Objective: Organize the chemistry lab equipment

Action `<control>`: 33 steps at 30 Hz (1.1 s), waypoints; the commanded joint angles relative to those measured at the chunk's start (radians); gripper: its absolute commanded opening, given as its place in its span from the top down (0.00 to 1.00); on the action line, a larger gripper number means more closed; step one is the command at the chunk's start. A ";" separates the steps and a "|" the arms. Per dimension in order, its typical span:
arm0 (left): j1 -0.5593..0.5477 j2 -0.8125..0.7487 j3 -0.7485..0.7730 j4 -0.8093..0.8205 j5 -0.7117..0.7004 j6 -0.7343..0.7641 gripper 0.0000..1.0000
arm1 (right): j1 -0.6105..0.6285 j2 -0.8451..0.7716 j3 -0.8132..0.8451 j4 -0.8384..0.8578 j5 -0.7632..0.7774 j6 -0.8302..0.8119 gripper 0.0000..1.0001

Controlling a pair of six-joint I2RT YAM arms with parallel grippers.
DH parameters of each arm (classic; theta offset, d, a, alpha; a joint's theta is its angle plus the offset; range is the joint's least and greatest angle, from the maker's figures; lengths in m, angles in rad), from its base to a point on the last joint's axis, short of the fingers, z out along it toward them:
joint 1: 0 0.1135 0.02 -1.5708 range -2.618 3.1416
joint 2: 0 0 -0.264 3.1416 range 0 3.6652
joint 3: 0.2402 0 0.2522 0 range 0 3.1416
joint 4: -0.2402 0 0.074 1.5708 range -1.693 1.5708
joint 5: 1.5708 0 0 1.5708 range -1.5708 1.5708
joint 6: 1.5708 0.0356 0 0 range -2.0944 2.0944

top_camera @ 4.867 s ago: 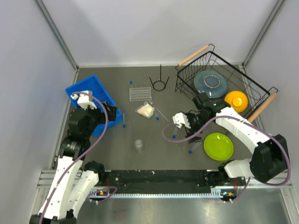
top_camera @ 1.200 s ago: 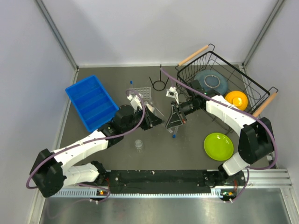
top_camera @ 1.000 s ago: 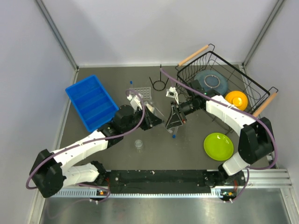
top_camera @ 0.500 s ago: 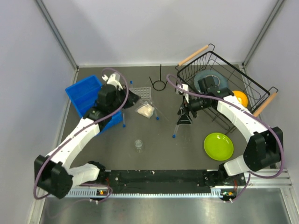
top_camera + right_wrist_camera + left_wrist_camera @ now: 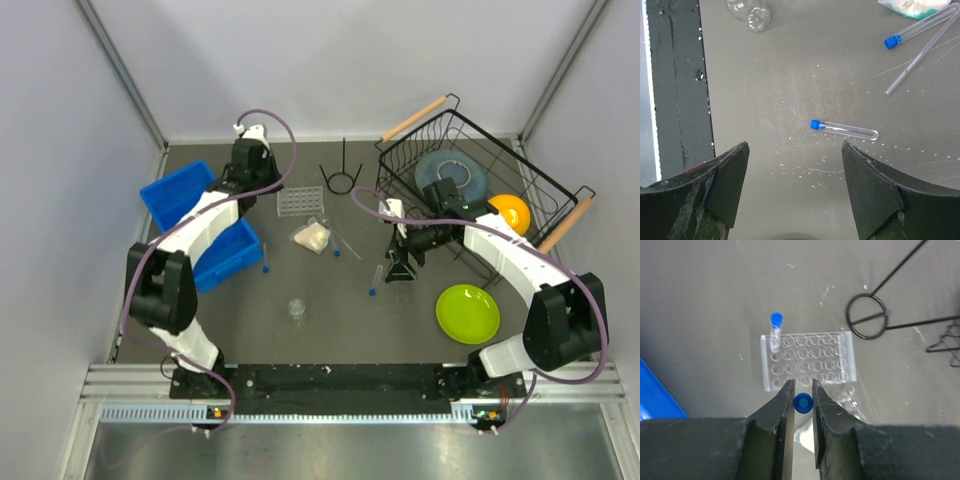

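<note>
Robot lab: walled table (image 5: 340,312), tube rack (image 5: 808,360)

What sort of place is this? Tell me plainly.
Probably a robot test cell staged as a lab bench: a clear grid rack and blue-capped tube share a walled table with a dish basket.

**Top view.** Illumination is even and diffuse, from above. The pale enclosure walls (image 5: 330,70) render bright. The dark grey tabletop (image 5: 330,335) reads matte. Shadows beneath the arms are short and soft. The silver metal base plate (image 5: 350,450) along the bottom edge carries a dull sheen.

**Left wrist view.** The tabletop is in focus. Faint highlights mark the clear square grid rack (image 5: 810,365). The left gripper (image 5: 802,386), at the bottom edge, is dark and slightly soft.

**Right wrist view.** The clear blue-capped tube (image 5: 845,129) is sharp at centre. The right gripper (image 5: 794,145), in the lower corners, is underexposed. A narrow strip at the left edge is near white.
</note>
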 commanded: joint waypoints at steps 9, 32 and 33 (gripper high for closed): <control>0.013 0.225 0.213 0.060 -0.155 0.173 0.93 | -0.005 -0.037 -0.002 0.010 -0.014 -0.055 0.24; 0.014 0.336 0.267 0.042 -0.132 0.158 0.92 | -0.005 -0.015 0.001 0.010 -0.001 -0.055 0.24; 0.014 0.339 0.271 0.037 -0.130 0.158 0.92 | -0.006 -0.015 0.001 0.008 0.001 -0.055 0.24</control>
